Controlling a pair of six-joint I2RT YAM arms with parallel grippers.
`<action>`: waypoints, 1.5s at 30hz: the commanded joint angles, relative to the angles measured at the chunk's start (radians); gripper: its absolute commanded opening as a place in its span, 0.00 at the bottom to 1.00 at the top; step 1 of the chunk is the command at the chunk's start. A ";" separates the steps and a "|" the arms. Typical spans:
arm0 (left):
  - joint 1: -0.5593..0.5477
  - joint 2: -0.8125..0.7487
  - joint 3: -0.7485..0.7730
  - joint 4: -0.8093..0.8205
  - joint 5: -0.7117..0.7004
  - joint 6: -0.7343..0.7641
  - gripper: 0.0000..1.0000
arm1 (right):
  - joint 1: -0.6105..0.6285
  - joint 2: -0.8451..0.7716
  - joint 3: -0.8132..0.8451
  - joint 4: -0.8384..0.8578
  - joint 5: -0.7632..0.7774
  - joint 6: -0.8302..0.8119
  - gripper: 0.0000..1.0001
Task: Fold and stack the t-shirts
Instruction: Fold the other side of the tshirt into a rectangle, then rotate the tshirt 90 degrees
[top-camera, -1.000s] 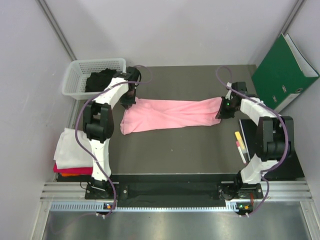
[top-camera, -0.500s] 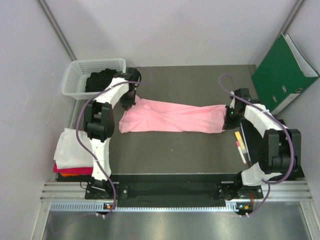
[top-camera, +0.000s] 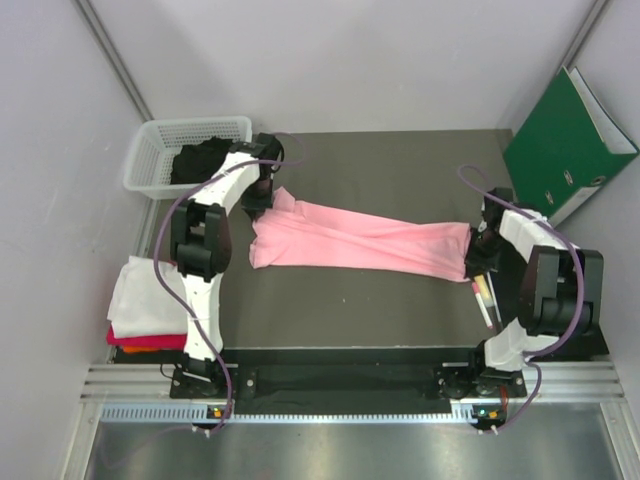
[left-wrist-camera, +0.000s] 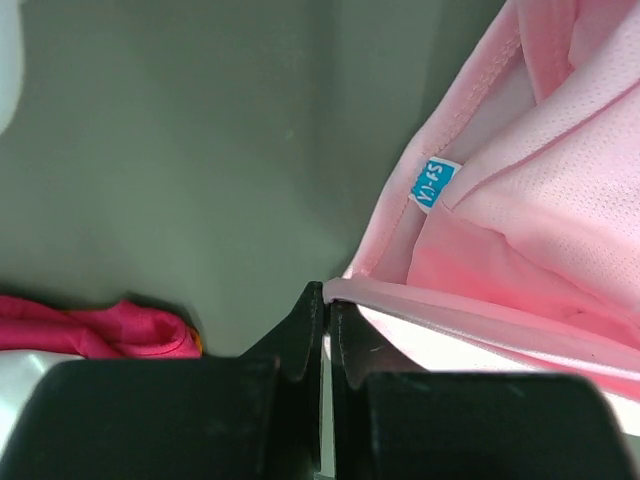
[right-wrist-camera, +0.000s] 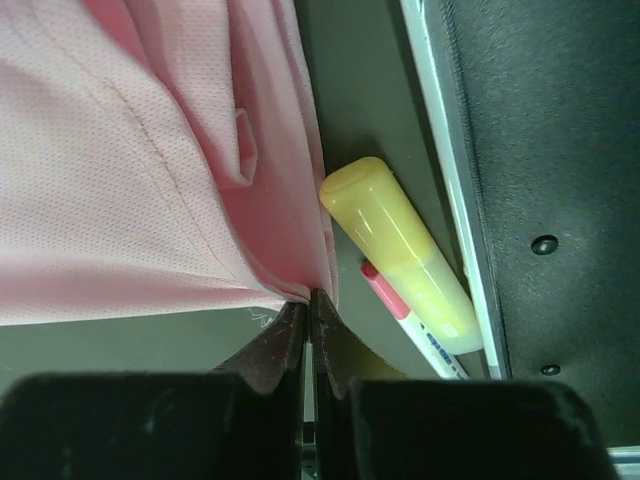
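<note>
Stretching seems our step: left gripper (left-wrist-camera: 327, 295) and right gripper (right-wrist-camera: 308, 298) each pinch the pink shirt (top-camera: 360, 240), strung rightward from the basket (top-camera: 145, 160); next we must lay it flat.

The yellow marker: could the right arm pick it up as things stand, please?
Probably not yet: the right gripper is shut on the pink t-shirt, so its jaws are taken, though the yellow marker lies in plain view close beside it.
</note>
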 joint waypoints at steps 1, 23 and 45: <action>0.020 0.011 0.051 -0.038 -0.037 -0.003 0.00 | -0.018 0.053 -0.032 -0.029 0.042 -0.021 0.03; 0.017 -0.403 -0.402 0.196 0.267 -0.216 0.98 | -0.011 0.025 0.195 0.165 -0.138 -0.035 1.00; 0.018 -0.342 -0.658 0.364 0.221 -0.547 0.29 | 0.012 0.312 0.231 0.437 -0.281 0.051 0.09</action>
